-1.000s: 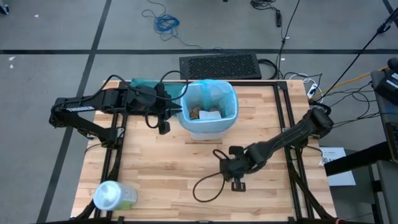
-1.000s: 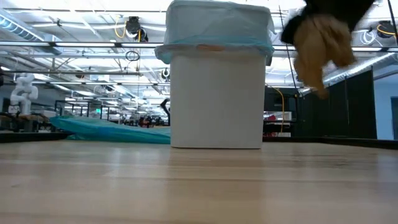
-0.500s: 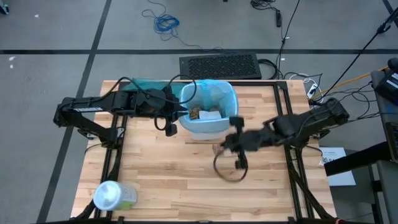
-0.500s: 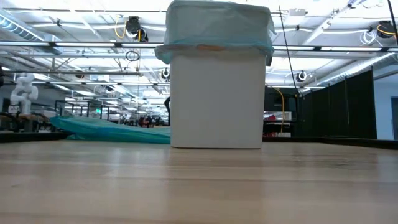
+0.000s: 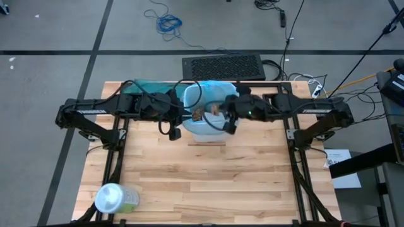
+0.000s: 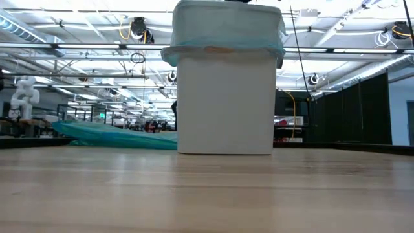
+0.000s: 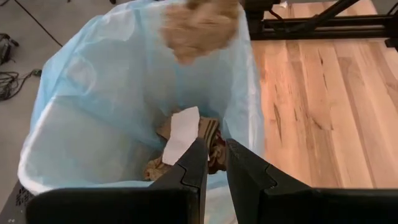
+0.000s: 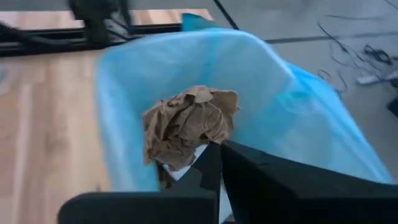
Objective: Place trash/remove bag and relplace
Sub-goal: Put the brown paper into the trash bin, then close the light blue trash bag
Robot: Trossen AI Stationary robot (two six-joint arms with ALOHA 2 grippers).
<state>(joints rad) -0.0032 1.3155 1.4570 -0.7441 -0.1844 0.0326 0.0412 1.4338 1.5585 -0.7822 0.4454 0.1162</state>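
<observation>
Trash wad, a crumpled brown paper ball [image 8: 189,123], is clamped in the right gripper [image 8: 214,163], fingers pinched tight on it, hanging right over the open mouth of the pale blue bag [image 8: 298,106] that lines the white bin [image 6: 225,103]. Straight below that gripper, down in the bag, sit more brown scraps [image 7: 208,138] and a white scrap [image 7: 181,132]. The left gripper [image 7: 210,163] is on the opposite side of the bin from the right one, fingers nearly together and holding nothing. Behind the left gripper, a teal-green bag [image 5: 146,84] lies flat on the table [image 5: 208,176]. Way off at the table's near left corner, well apart from both grippers, stands a pale-green container [image 5: 115,199].
</observation>
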